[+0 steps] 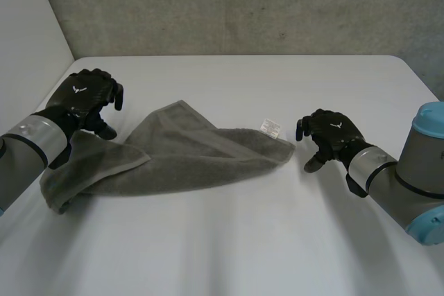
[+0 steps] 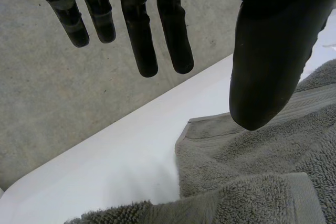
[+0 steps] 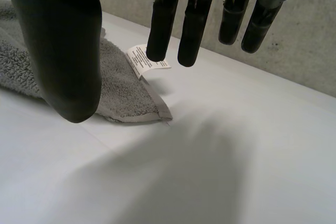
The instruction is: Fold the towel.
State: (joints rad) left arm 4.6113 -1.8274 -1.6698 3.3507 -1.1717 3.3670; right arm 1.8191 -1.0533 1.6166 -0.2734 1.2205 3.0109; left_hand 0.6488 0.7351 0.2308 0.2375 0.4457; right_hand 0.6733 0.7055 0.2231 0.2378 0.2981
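A grey towel (image 1: 187, 150) lies rumpled and partly folded over itself across the middle of the white table (image 1: 277, 88). A white label (image 1: 270, 127) sticks up at its right corner. My left hand (image 1: 89, 95) hovers above the towel's left end, fingers straight and apart from the thumb, holding nothing. In the left wrist view the towel (image 2: 262, 171) lies under the thumb (image 2: 268, 61). My right hand (image 1: 326, 133) hangs just right of the labelled corner, open and empty. The right wrist view has the label (image 3: 142, 60) below the fingertips (image 3: 160, 30) and the towel corner (image 3: 136, 103) beside the thumb.
A grey wall (image 1: 243, 5) stands behind the table's far edge. Bare white tabletop stretches in front of the towel and to its right.
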